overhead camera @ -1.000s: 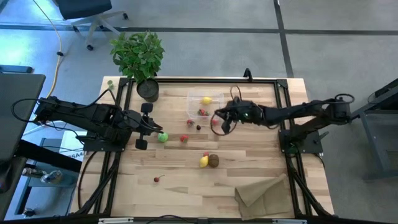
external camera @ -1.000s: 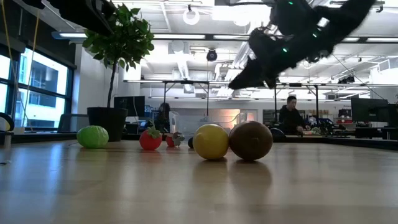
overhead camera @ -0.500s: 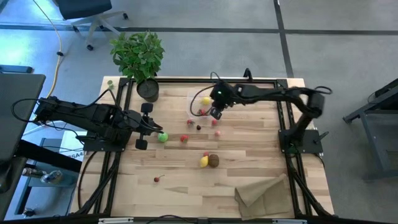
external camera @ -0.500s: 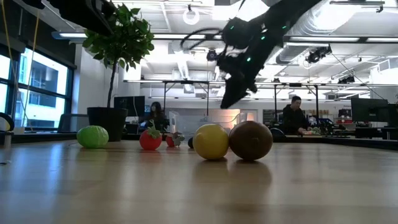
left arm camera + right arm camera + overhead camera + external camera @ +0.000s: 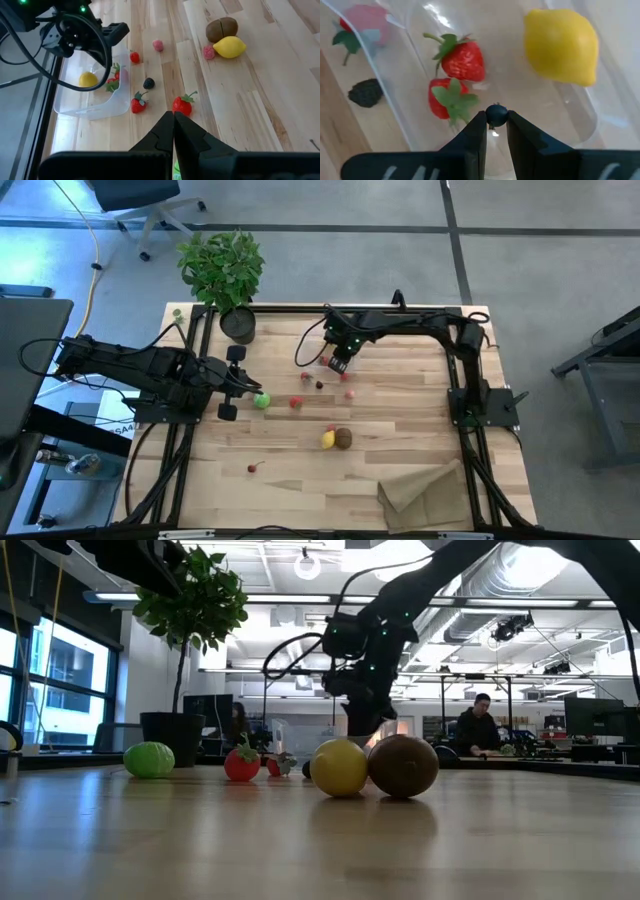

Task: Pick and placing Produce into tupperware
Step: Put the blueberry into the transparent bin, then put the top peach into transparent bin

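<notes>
Blueberry is sitting pinched in the right gripper, hanging directly over the tupperware holding a lemon; left gripper is waiting, pressed together, near the lime.

Clear tupperware, upper centre of high view, partly hidden by arm: holds yellow lemon, two strawberries.
Small dark blueberry pinched above tupperware.
Second lemon touching brown kiwi, lower centre.
Green lime left of centre.
Loose strawberries, blackberry, pink raspberries scattered mid-table.
</notes>
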Robot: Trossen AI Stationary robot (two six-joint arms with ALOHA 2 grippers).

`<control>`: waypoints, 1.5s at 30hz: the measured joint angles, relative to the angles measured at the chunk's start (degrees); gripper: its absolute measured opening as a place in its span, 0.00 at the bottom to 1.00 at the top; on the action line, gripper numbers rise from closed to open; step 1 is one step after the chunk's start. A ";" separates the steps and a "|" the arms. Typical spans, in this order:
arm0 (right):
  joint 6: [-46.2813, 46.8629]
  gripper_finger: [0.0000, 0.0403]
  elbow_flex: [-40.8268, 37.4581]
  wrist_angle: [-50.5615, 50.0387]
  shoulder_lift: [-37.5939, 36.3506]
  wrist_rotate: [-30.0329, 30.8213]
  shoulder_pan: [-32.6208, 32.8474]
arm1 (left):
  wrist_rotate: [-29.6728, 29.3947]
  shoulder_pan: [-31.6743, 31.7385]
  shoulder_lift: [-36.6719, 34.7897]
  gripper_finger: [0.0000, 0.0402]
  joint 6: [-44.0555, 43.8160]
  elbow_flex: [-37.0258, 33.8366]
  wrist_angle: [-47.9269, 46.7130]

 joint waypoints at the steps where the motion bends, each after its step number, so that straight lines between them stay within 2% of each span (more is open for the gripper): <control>1: 0.00 0.13 0.00 0.09 0.08 -0.02 -0.12 | -0.01 0.00 0.00 0.01 0.00 0.00 0.01; 17: -0.39 0.29 0.00 -0.25 0.12 -0.39 -1.89 | -0.02 0.00 -0.01 0.01 -0.01 0.01 0.00; 24: -1.60 0.29 -0.09 1.43 -1.27 -5.91 -2.89 | -0.02 0.02 0.00 0.01 0.01 0.00 0.02; 40: -5.07 0.29 -0.08 0.04 -19.08 -4.96 -1.73 | -0.02 0.01 -0.01 0.01 0.01 0.00 0.01; 43: -5.00 0.29 -4.09 4.05 -23.23 -5.00 -0.72 | 0.00 0.00 0.00 0.01 0.01 -0.01 0.00; 45: -3.49 0.29 -9.97 9.63 -26.89 -5.28 -0.17 | -0.02 0.02 0.00 0.01 -0.01 0.01 0.00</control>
